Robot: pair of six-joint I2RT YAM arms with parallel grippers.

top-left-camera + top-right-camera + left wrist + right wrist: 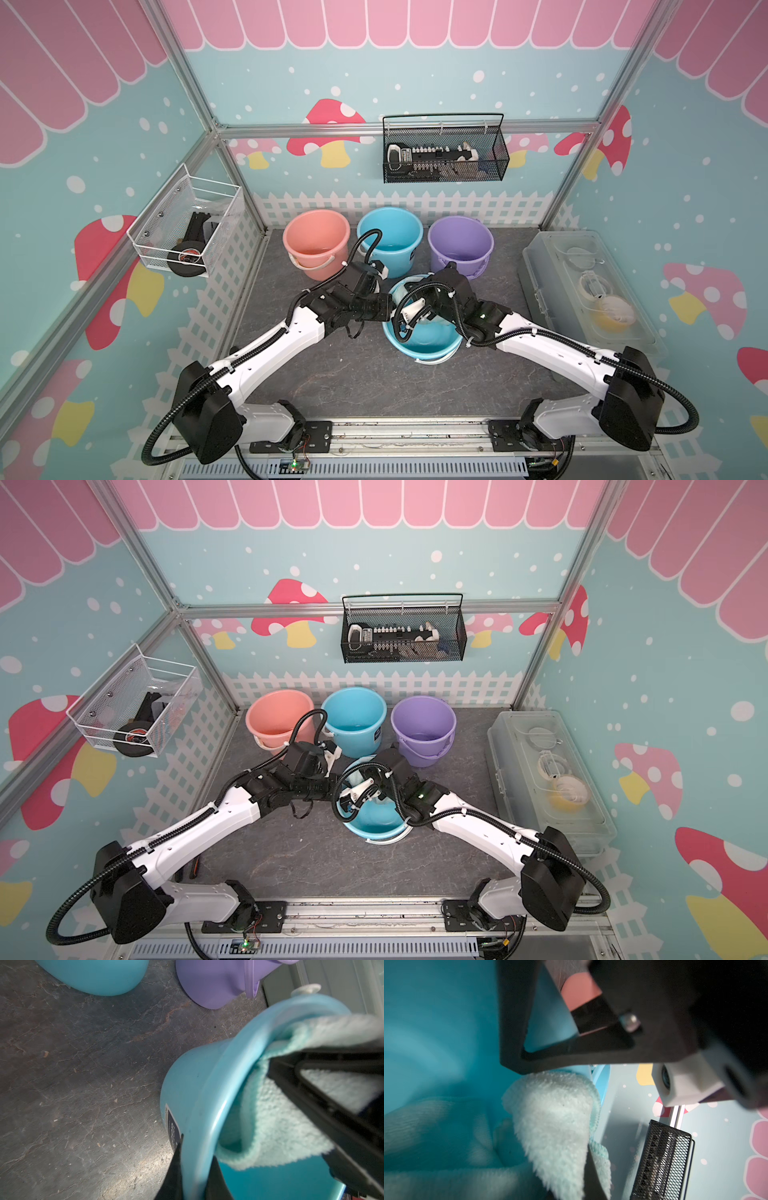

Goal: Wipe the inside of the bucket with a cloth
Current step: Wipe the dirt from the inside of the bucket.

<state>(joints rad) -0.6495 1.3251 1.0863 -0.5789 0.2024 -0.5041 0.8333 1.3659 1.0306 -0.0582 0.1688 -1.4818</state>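
Note:
A light-blue bucket (422, 347) (374, 827) stands tipped in the middle of the grey table. My left gripper (197, 1153) (390, 311) is shut on its rim (220, 1093), one finger outside the wall and one inside. My right gripper (583, 1178) (401, 301) reaches into the bucket and is shut on the pale mint-green cloth (554, 1122) (276, 1130). The cloth is bunched against the inner wall just under the rim, close to my left gripper. In both top views the right wrist hides most of the cloth.
Three more buckets stand in a row behind: pink (316, 239), blue (390, 237), purple (460, 245). A clear plastic box (582, 282) lies along the right edge. A black mesh basket (444, 151) and a white one (187, 224) hang on the walls.

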